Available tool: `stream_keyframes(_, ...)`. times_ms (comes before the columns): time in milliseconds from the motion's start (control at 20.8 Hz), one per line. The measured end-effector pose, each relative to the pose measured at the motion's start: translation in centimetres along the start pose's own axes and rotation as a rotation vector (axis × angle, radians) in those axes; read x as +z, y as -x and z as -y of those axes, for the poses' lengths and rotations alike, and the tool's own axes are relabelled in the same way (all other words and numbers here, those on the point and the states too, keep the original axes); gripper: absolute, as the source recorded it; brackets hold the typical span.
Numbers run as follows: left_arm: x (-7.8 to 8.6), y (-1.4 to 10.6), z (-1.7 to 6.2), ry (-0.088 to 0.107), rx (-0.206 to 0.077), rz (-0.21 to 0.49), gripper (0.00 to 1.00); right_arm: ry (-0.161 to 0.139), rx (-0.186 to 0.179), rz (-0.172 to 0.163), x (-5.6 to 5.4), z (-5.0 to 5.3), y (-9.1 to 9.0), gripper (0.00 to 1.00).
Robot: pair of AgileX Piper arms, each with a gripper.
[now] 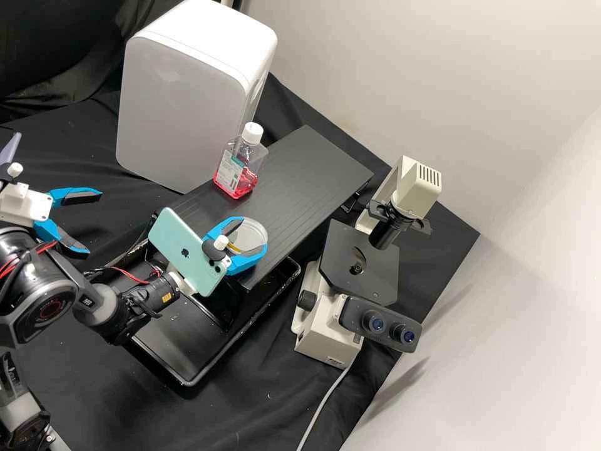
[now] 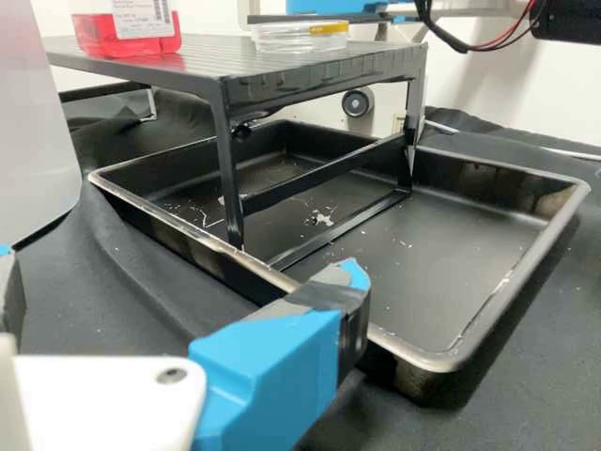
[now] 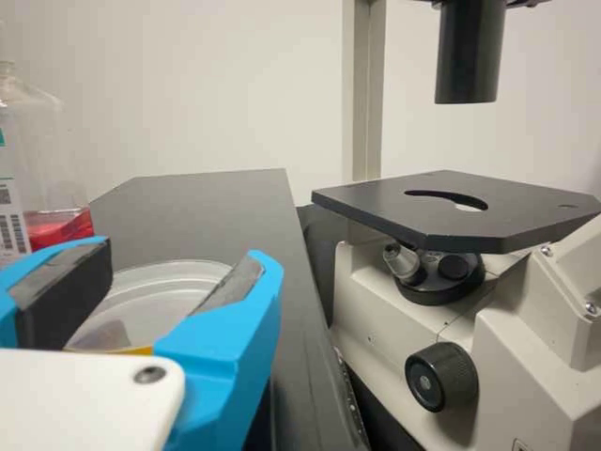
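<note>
**A:** What looks riskiest from here?

**B:** The petri dish (image 3: 164,296). It sits flat on the black rack (image 1: 313,169), at the rack's near end and close to that edge, with the tray (image 2: 451,272) under the rack. The right gripper (image 1: 253,235) has its blue fingers spread, one on each side of the dish, pads just beside the rim. If they closed off-centre, or the wrist tipped, I'd expect the dish to skid over that edge into the tray, or to tilt and spill.

**A:** Anything farther along the rack?

**B:** The bottle (image 1: 238,164) of red liquid stands upright at the rack's left edge, well apart from the dish. I judge it safe unless the arm swings wide. The microscope (image 1: 360,269) stands just beside the rack, on the side away from the left arm. A sideways sweep could clip its stage.

**A:** And the arms themselves?

**B:** The left gripper (image 1: 94,222) hangs low off the rack's near left side, outside the tray. Its fingers are spread wide and hold nothing, and it points across the tray at the rack's legs. The right arm lies over the tray at the rack's near end, forearm roughly level. A teal phone (image 1: 188,260) is fixed at its wrist, and the gripper is level with the rack top.

**A:** Behind all that?

**B:** A white box (image 1: 188,94), just beyond the rack's far left side.
</note>
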Motion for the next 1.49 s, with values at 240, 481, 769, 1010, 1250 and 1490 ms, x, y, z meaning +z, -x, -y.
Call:
stream_keyframes(240, -0.02, 0.0, -0.01, 0.001, 0.001, -0.002, 1.0, 0.0, -0.002, -0.002, -0.04, 0.05, 0.0, 1.0)
stream_keyframes(481, -0.02, 0.0, -0.01, 0.001, 0.001, -0.002, 1.0, 0.0, -0.002, -0.002, -0.04, 0.05, 0.0, 1.0)
stream_keyframes(769, -0.02, 0.0, -0.01, 0.001, 0.001, -0.002, 1.0, 0.0, -0.002, -0.002, -0.04, 0.05, 0.0, 1.0)
stream_keyframes(1010, -0.03, 0.0, -0.01, 0.001, 0.001, -0.003, 1.0, 0.023, -0.01, -0.008, -0.21, 0.25, 0.0, 1.0)
stream_keyframes(1250, -0.03, 0.0, -0.01, 0.001, 0.001, -0.003, 1.0, 0.044, -0.011, -0.004, -0.26, 0.47, -0.01, 1.0)
stream_keyframes(1490, 0.12, -0.01, 0.03, 0.002, 0.0, -0.001, 1.0, 0.073, -0.006, 0.013, -0.07, 0.61, -0.05, 1.0)
